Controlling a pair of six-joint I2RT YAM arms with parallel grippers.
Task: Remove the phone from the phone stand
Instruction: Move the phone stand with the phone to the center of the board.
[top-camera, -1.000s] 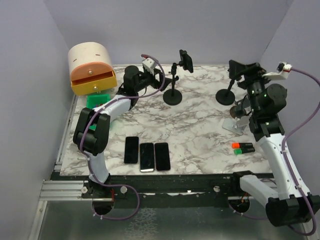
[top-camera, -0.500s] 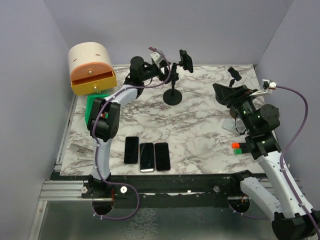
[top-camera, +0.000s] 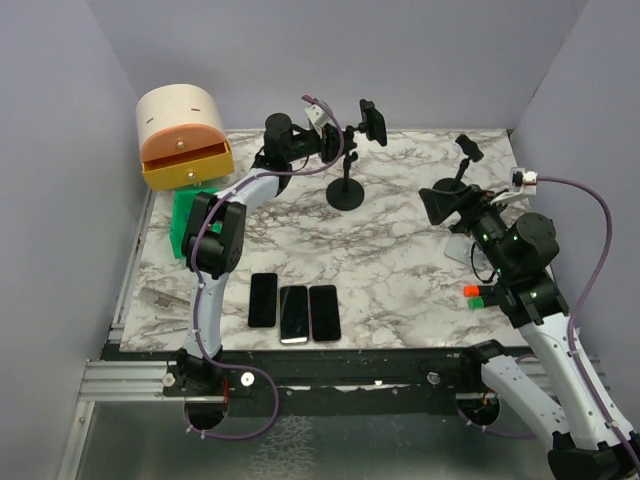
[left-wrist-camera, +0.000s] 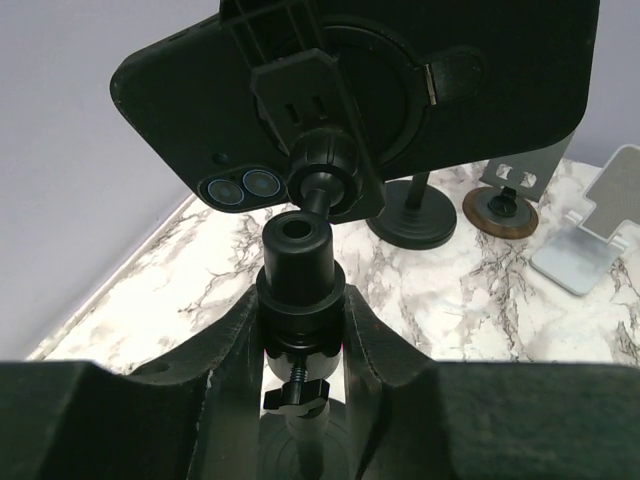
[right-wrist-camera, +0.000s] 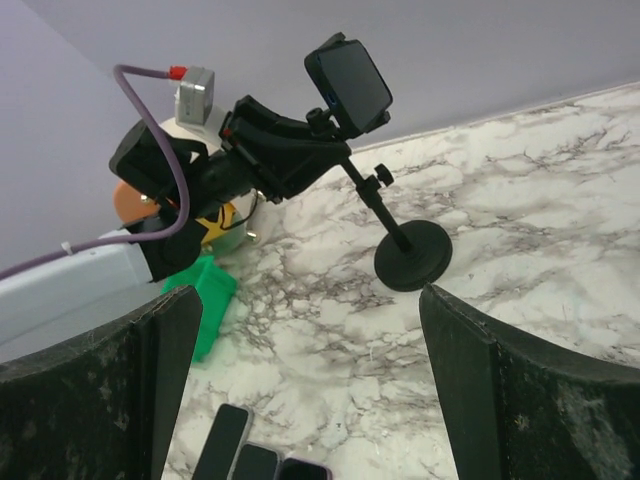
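while clamped in stand (left-wrist-camera: 297, 268), black phone (left-wrist-camera: 510, 60)

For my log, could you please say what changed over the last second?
The left gripper swung right to the phone stand, fingers flanking its post. The right gripper, open, drew back from the second stand. The phone stayed mounted; the three flat phones stayed put.

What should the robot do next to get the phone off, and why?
Probably reach the open right gripper toward the phone. The left gripper clamps the phone stand just below it, and the phone sits mounted, untouched.
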